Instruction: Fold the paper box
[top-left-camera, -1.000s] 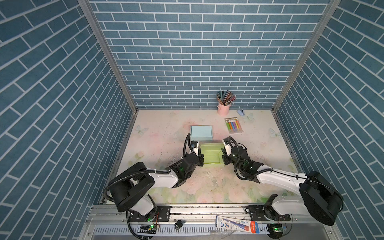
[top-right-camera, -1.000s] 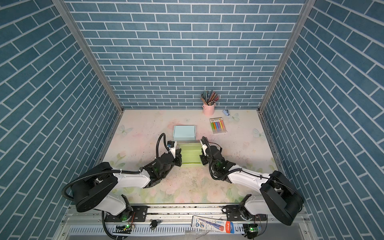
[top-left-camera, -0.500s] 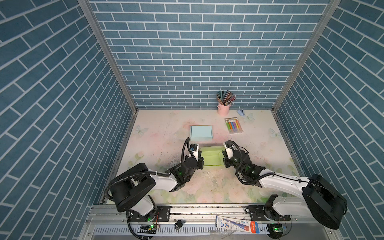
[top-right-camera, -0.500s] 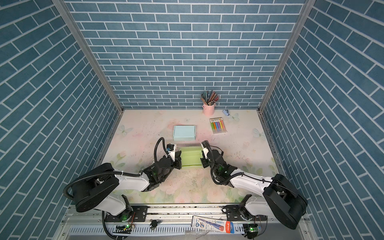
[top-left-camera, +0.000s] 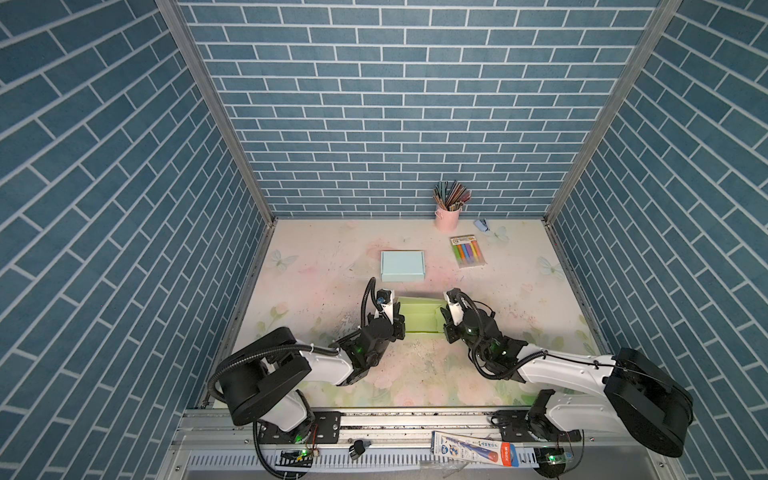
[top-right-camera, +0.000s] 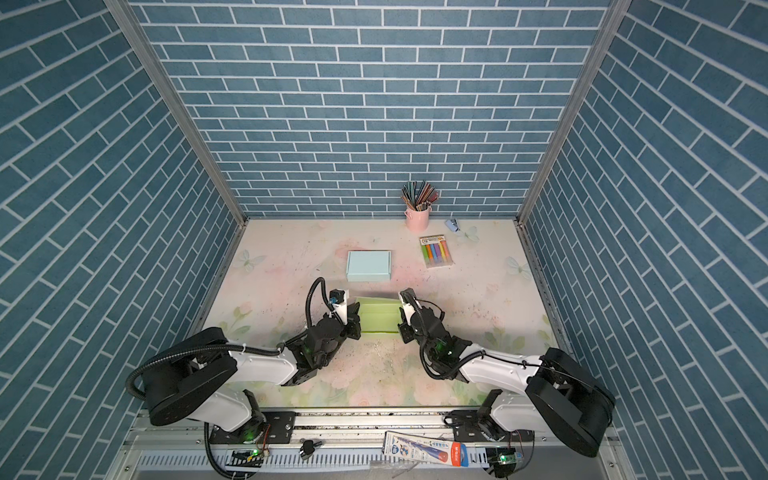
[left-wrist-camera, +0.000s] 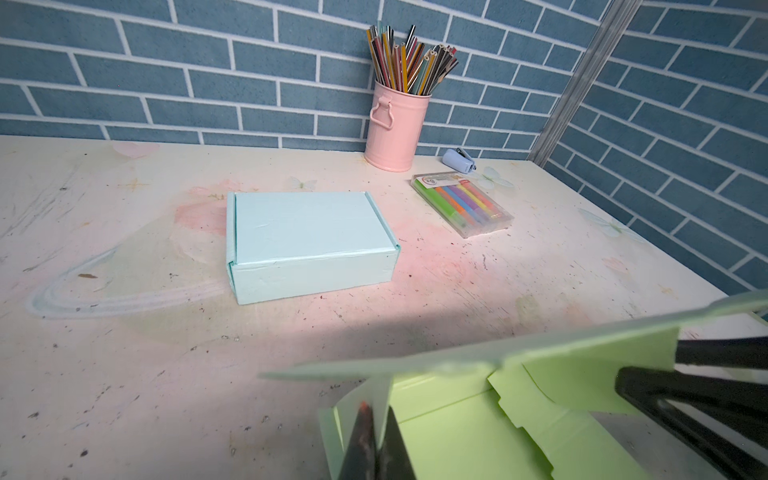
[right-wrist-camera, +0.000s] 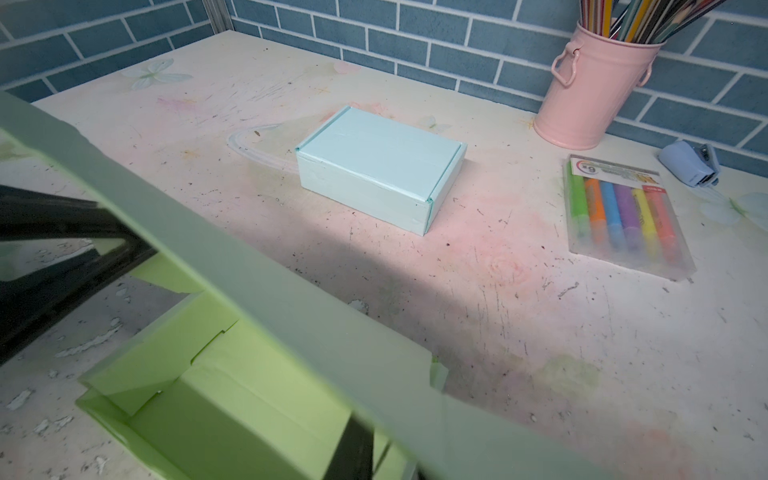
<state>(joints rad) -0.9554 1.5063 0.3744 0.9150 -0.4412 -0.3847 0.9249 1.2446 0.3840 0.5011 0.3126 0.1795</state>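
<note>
Left wrist: lid's side flap pinched between fingers (left-wrist-camera: 400, 454).

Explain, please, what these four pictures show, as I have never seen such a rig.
These are two white-and-black robot arms at a floral-printed tabletop, each ending in a two-fingered gripper. Two pictures look down from one overhead camera head; the other two come from a camera on each arm's wrist. Between the arms lies a half-folded light green paper box, its lid open. The left gripper is shut on the lid's side flap; the right gripper is at the opposite side, but whether it grips is unclear. Farther back lie a closed light blue paper box, a pink metal tin of coloured pencils, a clear pack of six coloured markers and a small pale blue object.
</note>
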